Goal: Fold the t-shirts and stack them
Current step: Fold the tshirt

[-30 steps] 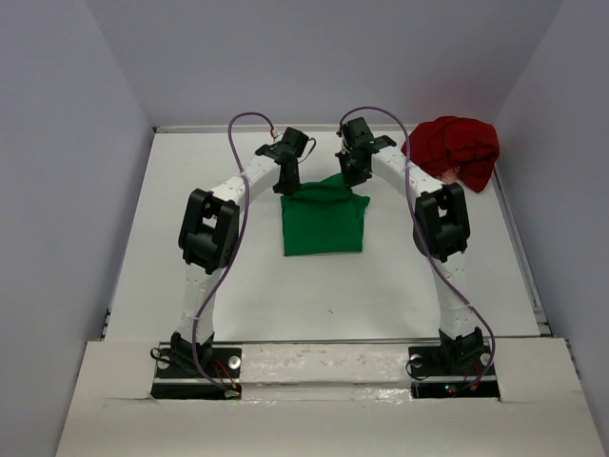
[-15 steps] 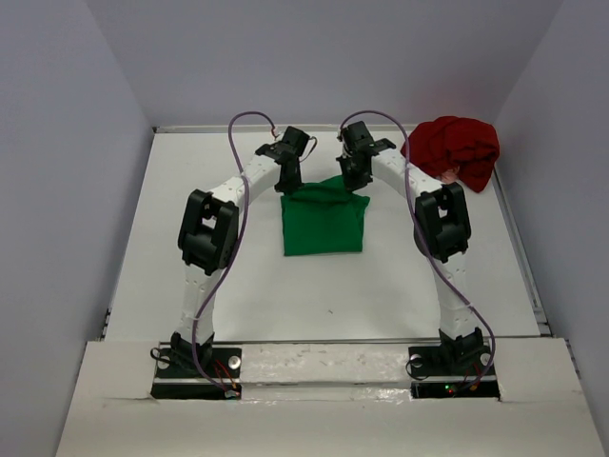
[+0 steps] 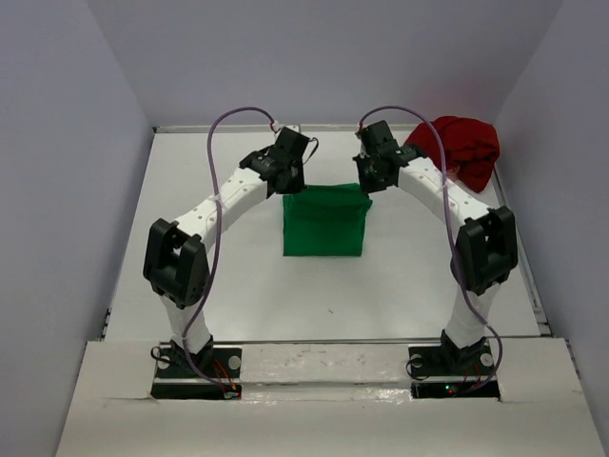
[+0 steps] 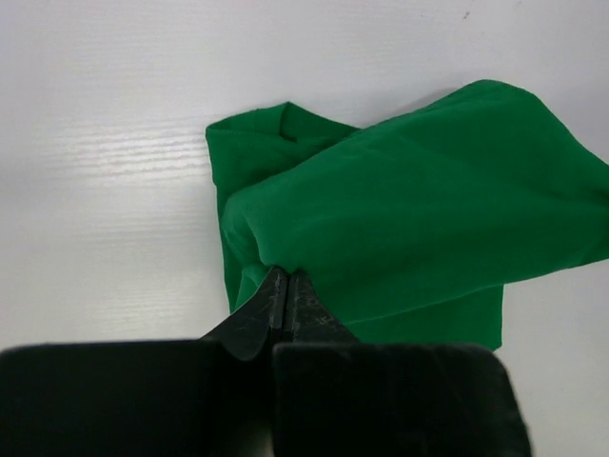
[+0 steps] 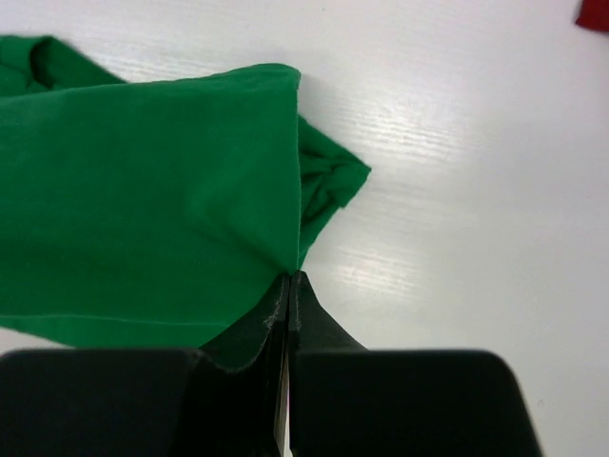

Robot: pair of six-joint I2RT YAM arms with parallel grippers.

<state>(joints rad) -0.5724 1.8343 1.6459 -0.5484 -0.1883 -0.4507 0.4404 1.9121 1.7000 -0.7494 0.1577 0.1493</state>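
Observation:
The bright green t-shirt (image 3: 324, 224) lies folded into a rectangle at mid-table. My left gripper (image 3: 289, 184) is shut on its far left corner, and my right gripper (image 3: 368, 181) is shut on its far right corner. In the left wrist view the closed tips of the left gripper (image 4: 287, 277) pinch a raised fold of the green t-shirt (image 4: 400, 219). In the right wrist view the right gripper (image 5: 289, 277) pinches the top layer's edge of the green t-shirt (image 5: 143, 200). The dark red t-shirt (image 3: 459, 149) sits crumpled at the far right.
The white table (image 3: 209, 276) is enclosed by grey walls on the left, back and right. A raised rail (image 3: 519, 243) runs along the table's right edge. The red pile lies just beyond my right forearm, and a sliver of red cloth (image 5: 595, 11) shows in the right wrist view.
Both grippers closed on the green t-shirt's far corners. Both arms stretched out, elbows swinging outward and toward the near edge. The shirt's bunched far edge now runs straight between the grippers.

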